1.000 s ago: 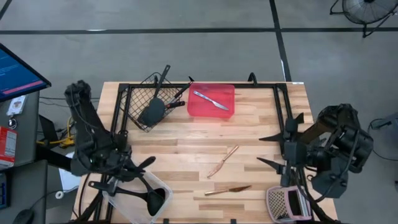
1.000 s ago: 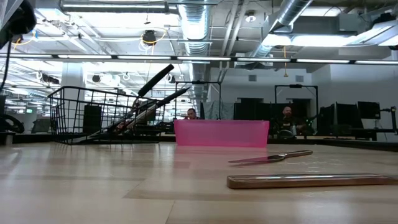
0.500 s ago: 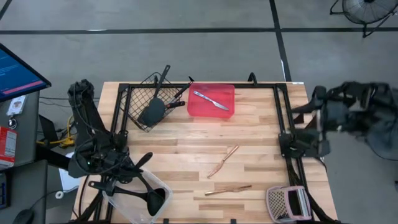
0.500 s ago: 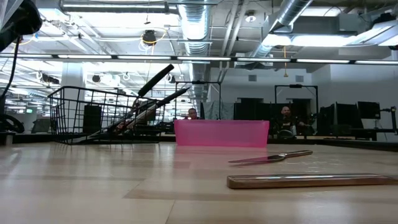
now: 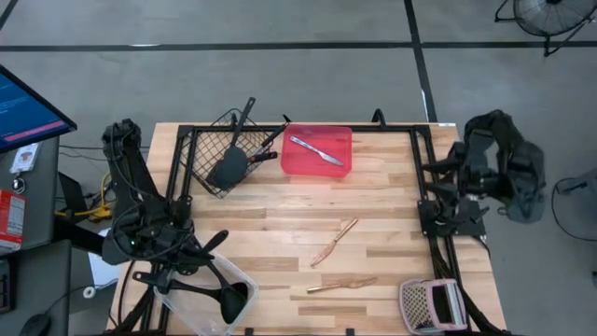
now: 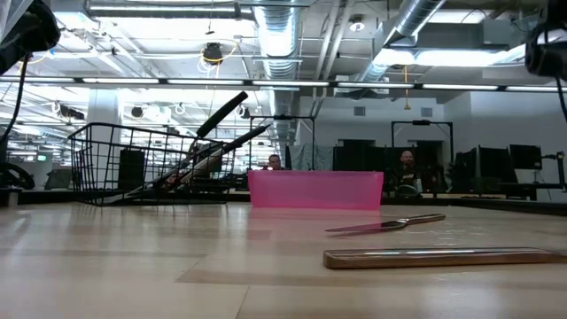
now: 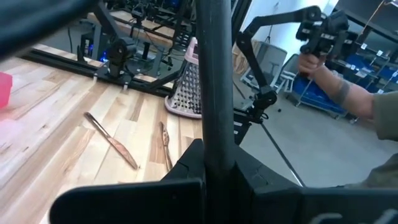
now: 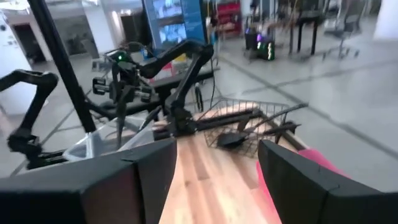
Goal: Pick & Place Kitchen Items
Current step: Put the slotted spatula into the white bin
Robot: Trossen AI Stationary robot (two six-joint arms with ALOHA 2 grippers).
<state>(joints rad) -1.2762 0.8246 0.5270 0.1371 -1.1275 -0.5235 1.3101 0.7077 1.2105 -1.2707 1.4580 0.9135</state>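
My left gripper [image 5: 199, 259] is at the table's near left corner, above a clear tub [image 5: 191, 313]. It is shut on a black long-handled utensil [image 5: 231, 295] whose head lies in the tub. My right gripper [image 8: 217, 186] is open and empty, raised off the table's right edge [image 5: 459, 168]. Two copper sticks [image 5: 334, 241] [image 5: 342, 284] lie flat on the table's near middle. A silver knife [image 5: 317, 149] lies in the red tray [image 5: 340, 168]. A black spatula [image 5: 229, 166] leans in the wire basket [image 5: 201, 149]. My left gripper holds the black utensil by its straight handle [image 7: 214, 106], which runs out between the two fingers. The fingers point nearly level from the table's left side. The utensil's head [image 5: 237, 299] rests inside the clear tub.
A pinkish mesh item [image 5: 431, 303] with a white part lies at the near right corner. Black frame bars run along the table's far edge and down its right side [image 5: 429, 177]. In the left wrist view a person's hand [image 7: 314, 59] shows by the raised right arm.
My right arm has swung toward the table's far edge and slightly down, and is now folded up beyond the right edge.
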